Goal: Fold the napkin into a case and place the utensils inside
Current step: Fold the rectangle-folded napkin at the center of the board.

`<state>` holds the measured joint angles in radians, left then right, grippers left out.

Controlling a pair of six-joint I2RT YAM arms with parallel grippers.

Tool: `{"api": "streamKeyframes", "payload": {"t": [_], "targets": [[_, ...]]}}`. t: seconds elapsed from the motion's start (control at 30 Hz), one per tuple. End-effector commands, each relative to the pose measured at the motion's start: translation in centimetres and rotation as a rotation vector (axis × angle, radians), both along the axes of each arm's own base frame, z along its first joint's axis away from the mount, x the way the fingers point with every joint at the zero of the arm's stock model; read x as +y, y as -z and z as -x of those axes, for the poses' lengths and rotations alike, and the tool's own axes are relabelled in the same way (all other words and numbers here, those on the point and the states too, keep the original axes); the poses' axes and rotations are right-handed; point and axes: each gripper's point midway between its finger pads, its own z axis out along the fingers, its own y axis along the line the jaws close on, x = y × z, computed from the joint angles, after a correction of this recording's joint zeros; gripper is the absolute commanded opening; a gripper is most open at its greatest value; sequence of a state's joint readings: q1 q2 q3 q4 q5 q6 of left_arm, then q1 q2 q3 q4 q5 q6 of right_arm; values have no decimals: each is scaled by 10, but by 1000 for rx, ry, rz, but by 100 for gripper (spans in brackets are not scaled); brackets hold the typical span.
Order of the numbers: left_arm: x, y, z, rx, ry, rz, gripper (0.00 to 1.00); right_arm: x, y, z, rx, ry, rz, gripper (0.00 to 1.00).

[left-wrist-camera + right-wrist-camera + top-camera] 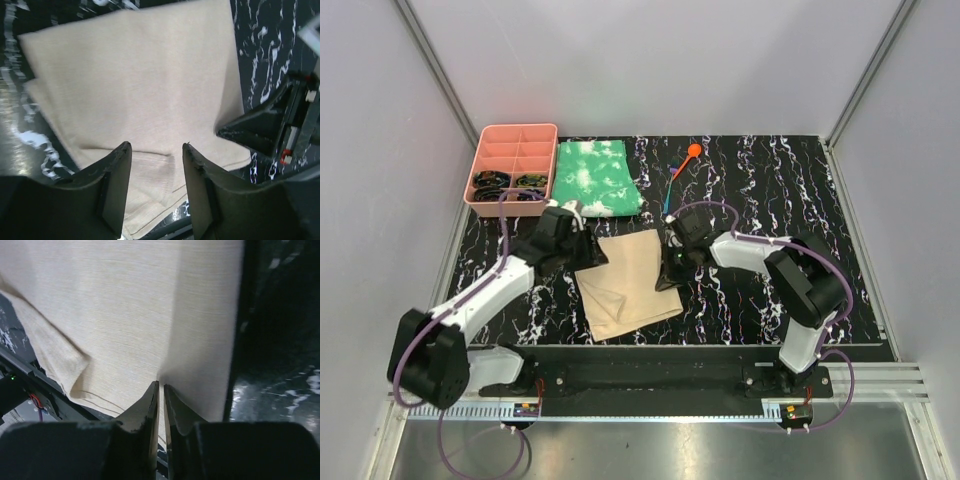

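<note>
Two tools at work: the right tool (161, 386) has its fingers pinched together on the right edge of the napkin (625, 285), and the left tool (156, 147) hangs over the far-left corner, fingers apart. The napkin lies folded on the tabletop (800, 190) between the arms. The orange spoon (693, 152) and blue utensil (668, 200) lie behind it, beside the green-and-white cloth (595, 178).

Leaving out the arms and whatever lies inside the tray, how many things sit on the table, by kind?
Cloths: 2, the tan napkin and the green-and-white cloth
Utensils: 2, the orange spoon and the blue utensil
Compartment trays: 1, the pink tray
Total: 5
</note>
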<state>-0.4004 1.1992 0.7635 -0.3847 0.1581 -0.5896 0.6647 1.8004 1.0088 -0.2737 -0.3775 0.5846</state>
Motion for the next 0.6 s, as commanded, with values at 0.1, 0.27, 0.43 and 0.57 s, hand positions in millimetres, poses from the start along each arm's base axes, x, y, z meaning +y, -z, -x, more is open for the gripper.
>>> {"api": "streamKeyframes", "payload": {"t": [0.1, 0.27, 0.43, 0.57], "targets": [[-79, -8, -8, -44, 221, 82, 50, -49, 0, -35, -40, 106, 81, 16], [-117, 3, -1, -13, 367, 60, 48, -70, -10, -48, -101, 64, 192, 16], [-149, 1, 16, -27, 504, 44, 48, -69, -37, -61, -164, 62, 199, 16], [-154, 16, 28, 8, 539, -9, 48, -54, -55, -52, -137, 71, 81, 16]]}}
